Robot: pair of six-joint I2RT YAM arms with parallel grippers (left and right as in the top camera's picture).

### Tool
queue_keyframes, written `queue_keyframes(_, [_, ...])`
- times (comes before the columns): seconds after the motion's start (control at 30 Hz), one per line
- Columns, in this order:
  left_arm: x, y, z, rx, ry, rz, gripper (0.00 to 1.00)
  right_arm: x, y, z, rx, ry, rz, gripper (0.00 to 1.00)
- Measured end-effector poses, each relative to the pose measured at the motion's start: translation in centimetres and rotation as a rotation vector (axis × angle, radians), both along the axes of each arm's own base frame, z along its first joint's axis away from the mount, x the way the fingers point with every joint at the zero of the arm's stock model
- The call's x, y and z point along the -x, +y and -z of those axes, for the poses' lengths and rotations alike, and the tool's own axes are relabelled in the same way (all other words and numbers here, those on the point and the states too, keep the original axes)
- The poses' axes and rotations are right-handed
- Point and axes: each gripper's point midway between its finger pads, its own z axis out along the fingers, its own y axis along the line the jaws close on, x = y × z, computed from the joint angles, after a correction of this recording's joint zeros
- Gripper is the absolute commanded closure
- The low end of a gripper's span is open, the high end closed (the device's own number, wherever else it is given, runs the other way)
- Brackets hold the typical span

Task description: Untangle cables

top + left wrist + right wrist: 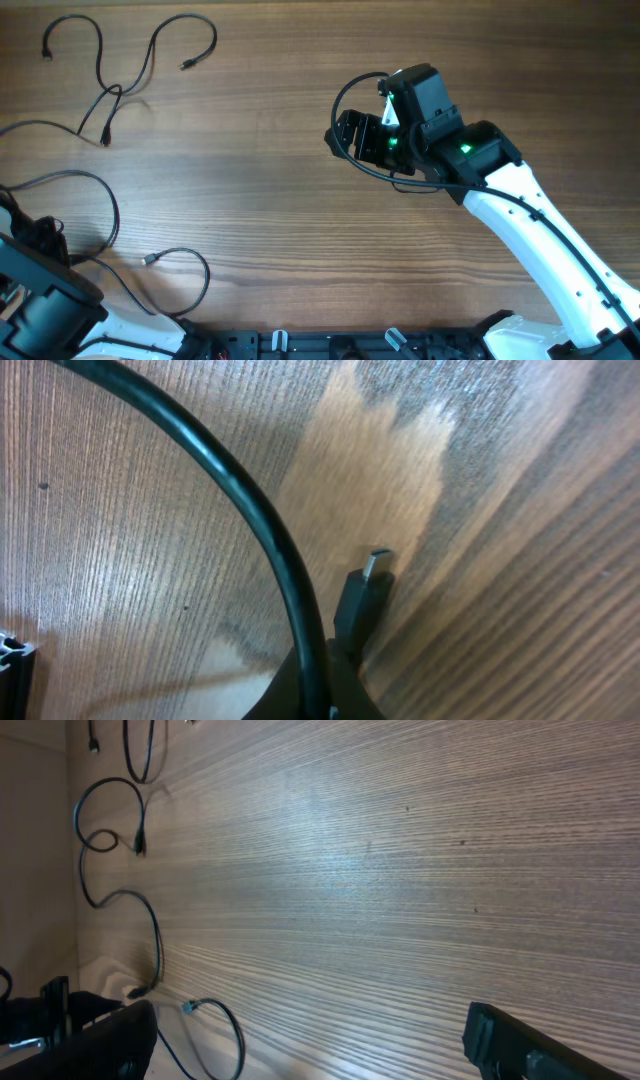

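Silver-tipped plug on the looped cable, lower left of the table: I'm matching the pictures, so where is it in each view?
Overhead: the silver-tipped plug lies lower left, its cable loop to its right.
Right wrist: the plug is bottom left, the same cable loop beside it.
Left wrist: a silver-tipped plug shows lower centre; I cannot tell whether it is the same one.
Shared landmark: the wood-grain table.

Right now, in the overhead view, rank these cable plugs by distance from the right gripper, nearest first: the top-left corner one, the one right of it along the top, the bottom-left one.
Measured from the right gripper:
1. The top plug, up and to its left.
2. The bottom-left plug, low on the left.
3. The corner plug, far top-left.
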Motion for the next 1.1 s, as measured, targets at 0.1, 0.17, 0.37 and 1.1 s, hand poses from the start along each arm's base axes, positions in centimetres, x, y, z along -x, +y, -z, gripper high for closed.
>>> queue_keyframes(0.1, [0.6, -0.8, 0.5, 0.028, 0.023, 0.000, 0.96, -0.2, 0.1, -0.2, -0.005, -0.010, 0.000, 0.00])
queue_keyframes(0.17, [1.1, -1.5, 1.1, 0.048, 0.038, 0.000, 0.96, -0.3, 0.2, -0.3, -0.009, -0.016, 0.000, 0.00])
queue_keyframes(0.37, [2.2, -2.8, 3.7, 0.067, 0.053, 0.001, 0.96, -0.3, 0.2, -0.3, -0.009, -0.016, 0.000, 0.00])
queue_keyframes(1.1, [-8.5, 3.2, 3.1, -0.223, -0.301, 0.280, 0.96, 0.0, -0.1, 0.1, 0.005, 0.003, 0.002, 0.00])
